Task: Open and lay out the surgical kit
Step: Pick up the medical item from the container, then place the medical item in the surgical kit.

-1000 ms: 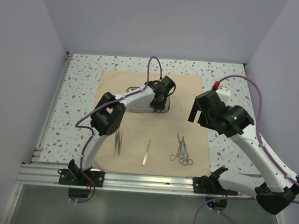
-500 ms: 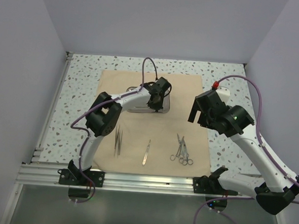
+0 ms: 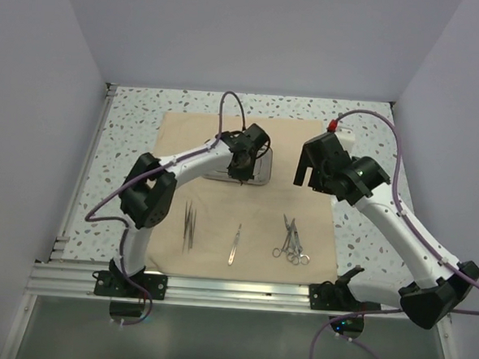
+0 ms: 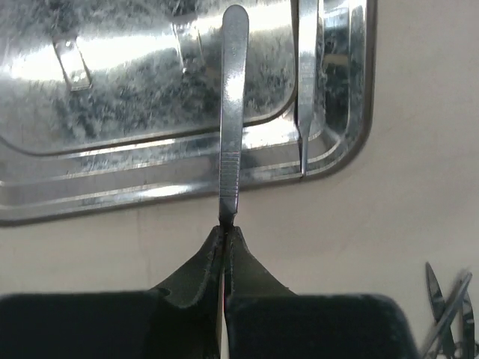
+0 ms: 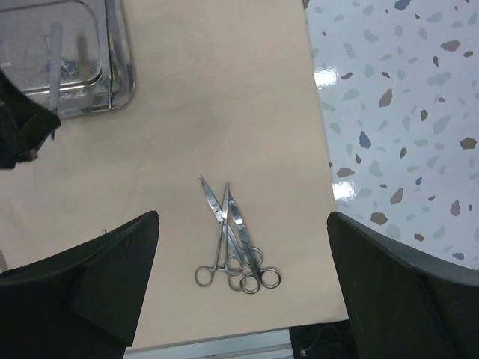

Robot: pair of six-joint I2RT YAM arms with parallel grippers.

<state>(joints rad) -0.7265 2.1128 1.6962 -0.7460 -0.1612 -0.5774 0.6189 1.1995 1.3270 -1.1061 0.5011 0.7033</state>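
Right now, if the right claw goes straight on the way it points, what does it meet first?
Probably the crossed ring-handled instruments on the tan cloth, framed by the open right claw; depth is unclear.

Left wrist view: shiny rectangular steel tray (image 4: 329, 153) runs off the top and left edges, and only one rounded corner shows. Slim flat steel handle (image 4: 232, 105): near end buried between the pinched black fingers (image 4: 254, 277) of the left gripper (image 4: 224, 238), so its working tip is unreadable. Second thin steel instrument (image 4: 307, 82) cut by the top edge. Ring-handled scissors (image 4: 443, 299) clipped at the lower right corner, rings out of frame.

Top view: thin silver pieces (image 3: 189, 225) too small to name.

Right wrist view: tray contents blurred. Right gripper (image 5: 243, 221): both fingers (image 5: 404, 284) run off the bottom edge.
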